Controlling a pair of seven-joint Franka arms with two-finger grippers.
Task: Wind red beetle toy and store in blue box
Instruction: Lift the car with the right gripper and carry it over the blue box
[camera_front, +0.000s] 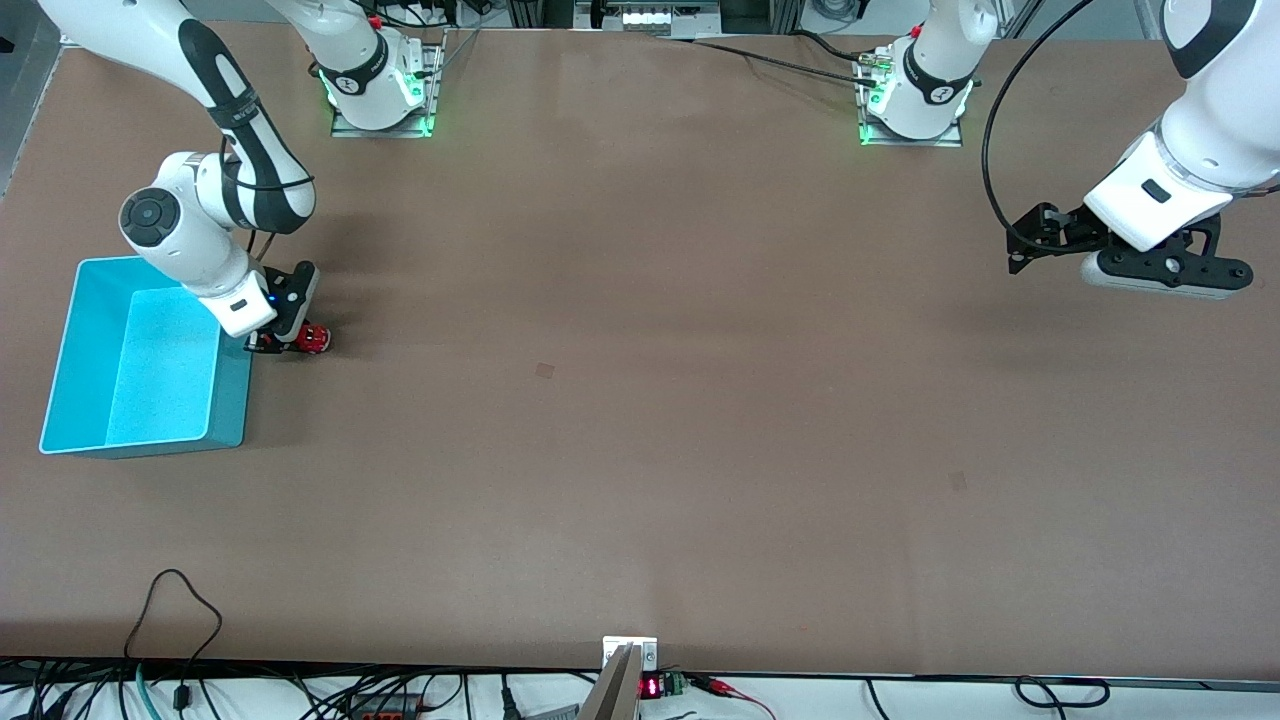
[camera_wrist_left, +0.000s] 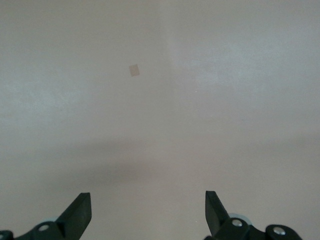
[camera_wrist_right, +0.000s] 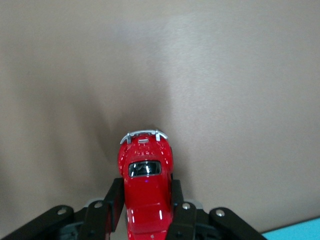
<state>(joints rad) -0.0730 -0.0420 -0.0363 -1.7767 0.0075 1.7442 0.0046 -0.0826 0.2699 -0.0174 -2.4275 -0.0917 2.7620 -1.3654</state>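
Partly hidden: red beetle toy (camera_wrist_right: 146, 192) in right pincer (camera_wrist_right: 146, 210), beside blue box (camera_front: 228, 405).

red beetle toy (camera_wrist_right: 146, 200) rear cut off by frame edge.

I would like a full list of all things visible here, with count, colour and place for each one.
Beetle toy: one, red with silvery bumper, low at the table beside the box, between the right gripper's fingers.
Box: one, cyan, open top, at the right arm's end of the table; nothing visible inside.
Table: one, brown, with two small darker marks.
Cables: several, black, along the table edge nearest the front camera and by the bases.
Right gripper: one, black, shut on the toy beside the box.
Left gripper: one, black, open, above bare table at the left arm's end; this arm waits.
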